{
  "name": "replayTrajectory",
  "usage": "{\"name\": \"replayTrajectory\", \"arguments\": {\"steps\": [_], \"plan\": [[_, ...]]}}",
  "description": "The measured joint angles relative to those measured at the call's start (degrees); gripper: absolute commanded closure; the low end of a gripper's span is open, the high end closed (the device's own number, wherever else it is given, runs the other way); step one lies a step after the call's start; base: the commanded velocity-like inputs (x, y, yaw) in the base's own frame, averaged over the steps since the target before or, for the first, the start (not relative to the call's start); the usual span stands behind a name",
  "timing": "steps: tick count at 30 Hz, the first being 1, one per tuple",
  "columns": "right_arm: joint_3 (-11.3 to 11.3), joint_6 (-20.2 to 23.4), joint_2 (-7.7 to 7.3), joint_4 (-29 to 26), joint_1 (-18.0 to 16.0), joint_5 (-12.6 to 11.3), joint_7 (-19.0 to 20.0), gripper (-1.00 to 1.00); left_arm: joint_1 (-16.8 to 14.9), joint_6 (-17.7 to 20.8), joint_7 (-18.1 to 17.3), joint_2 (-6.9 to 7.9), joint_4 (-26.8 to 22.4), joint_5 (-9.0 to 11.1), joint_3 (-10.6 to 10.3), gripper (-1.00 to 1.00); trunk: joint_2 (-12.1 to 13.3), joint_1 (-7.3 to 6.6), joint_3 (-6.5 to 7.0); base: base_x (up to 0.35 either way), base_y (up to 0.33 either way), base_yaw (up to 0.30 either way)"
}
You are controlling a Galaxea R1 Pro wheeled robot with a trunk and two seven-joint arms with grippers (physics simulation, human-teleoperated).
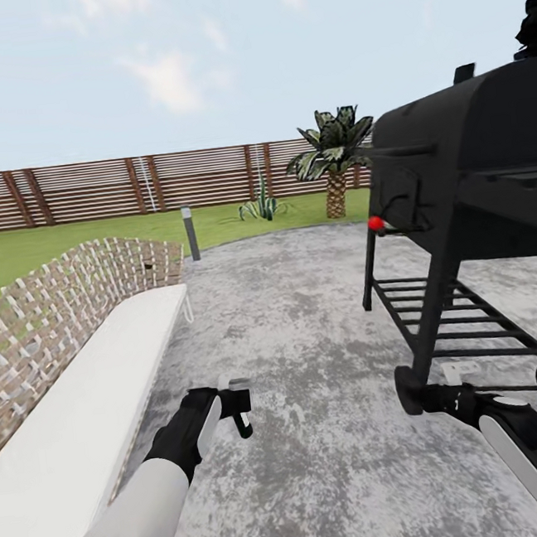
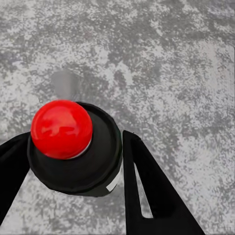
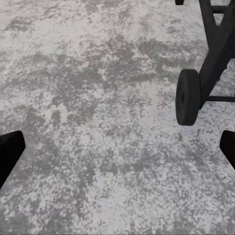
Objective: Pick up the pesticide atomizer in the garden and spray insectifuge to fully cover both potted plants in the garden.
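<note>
I see my left hand point(image 1: 234, 406) low over the grey paved patio point(image 1: 307, 314), its 2 fingers point(image 2: 147, 191) pinching the pesticide atomizer point(image 1: 243, 422), which hangs tilted from the hand above the paving; from the left wrist its red round cap point(image 2: 61, 129) sits on a dark collar squeezed between both fingers. My right hand point(image 1: 450, 398) hovers beside a wheel point(image 3: 188, 96) of the black barbecue grill point(image 1: 469, 196), fingers spread apart with bare paving between them. A white-cushioned wicker bench point(image 1: 76, 407) runs along my left, and beyond it lie the lawn point(image 1: 49, 243), a grey bollard lamp point(image 1: 189, 232), a palm point(image 1: 333, 161) and the slatted fence point(image 1: 126, 186).

Bench point(image 1: 82, 390) left, grill point(image 1: 471, 220) right, fence point(image 1: 126, 186) behind.
</note>
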Motion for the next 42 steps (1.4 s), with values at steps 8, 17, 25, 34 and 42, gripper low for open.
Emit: {"name": "replayTrajectory", "arguments": {"steps": [8,17,25,34,42], "plan": [[0.0,0.0,-0.01,0.1,0.0,0.0,0.0,-1.00,0.0,0.0,0.0,-0.01,0.0,0.0,0.0,1.00,0.0,0.00,-0.07,0.336,0.000,0.066],[0.0,0.0,-0.01,0.0,0.0,-0.1,0.0,-1.00,0.0,0.0,0.0,-0.01,0.0,0.0,0.0,1.00,0.0,0.00,-0.07,0.336,0.000,-0.001],[0.0,0.1,-0.02,0.0,0.0,-0.1,0.1,-1.00,0.0,0.0,0.0,-0.02,0.1,0.0,-0.1,1.00,0.0,0.00,0.01,0.336,0.000,-0.177],[-0.1,0.1,-0.01,0.0,0.0,-0.1,0.1,-1.00,0.0,0.0,0.0,-0.01,0.0,0.1,-0.1,1.00,0.0,0.00,0.04,0.336,0.000,-0.023],[-0.1,0.1,-0.01,0.0,0.0,-0.1,0.1,-1.00,0.0,0.0,-0.1,-0.01,0.0,0.1,-0.1,1.00,0.0,0.00,0.04,0.337,0.000,0.000]]}}
